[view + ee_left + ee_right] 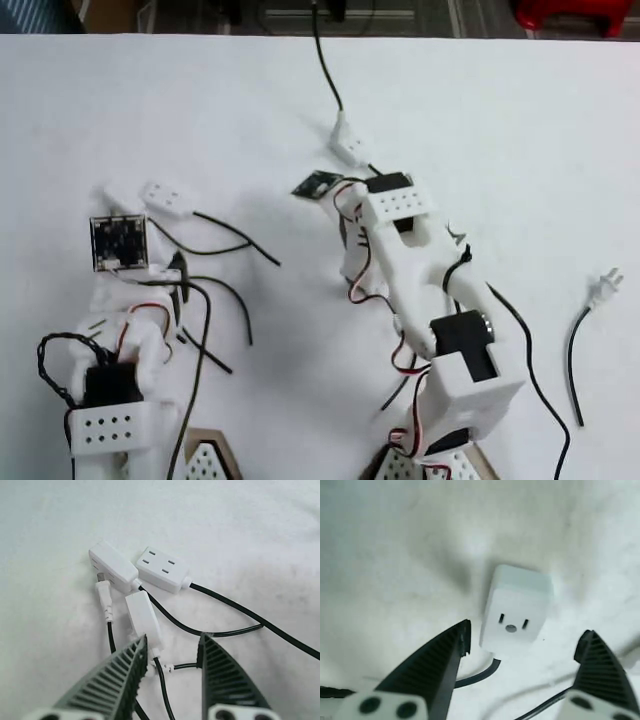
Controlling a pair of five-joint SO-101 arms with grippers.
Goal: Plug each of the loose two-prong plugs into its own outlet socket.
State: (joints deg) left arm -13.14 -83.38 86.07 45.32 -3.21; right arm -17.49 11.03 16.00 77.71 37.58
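Plug lay loose at the right edge; left gripper stood partly open, right gripper wide, facing a socket.

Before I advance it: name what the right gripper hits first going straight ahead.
Likely the white outlet block, straight ahead of the right gripper and in line with its open jaws; depth is unclear.

White table — past its far edge, a red object and a blue one.
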